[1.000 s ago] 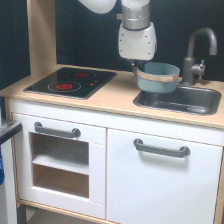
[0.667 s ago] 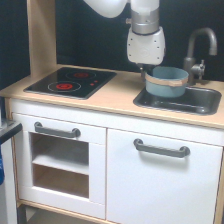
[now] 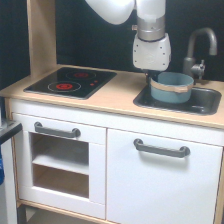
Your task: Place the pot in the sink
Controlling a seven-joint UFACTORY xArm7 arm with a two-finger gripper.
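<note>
One white xArm6 robot arm (image 3: 150, 40) reaches down from above a toy kitchen unit, seen in the exterior view. Its jaws are hidden behind the white wrist housing and the pot, so I cannot tell whether they are clenched, released, or grasping the pot's rim.

Directly below the wrist is the small round light blue-teal pot with a tan band around its rim (image 3: 171, 87). It sits inside the outline of the rectangular dark grey metal sink with rounded corners (image 3: 206, 103), toward the exterior view's left end of the basin. Its rim stands above the worktop level and looks slightly tilted; whether its base touches the sink floor cannot be made out. The arm's place just over the pot suggests it is carrying or lowering it, so the task appears nearly done.

Behind the sink rises a curved dark grey metal tap (image 3: 202, 46). On the exterior view's left, well apart from the pot, a black stovetop panel with red rings (image 3: 70, 81) lies in the light wooden worktop (image 3: 112, 97).
</note>
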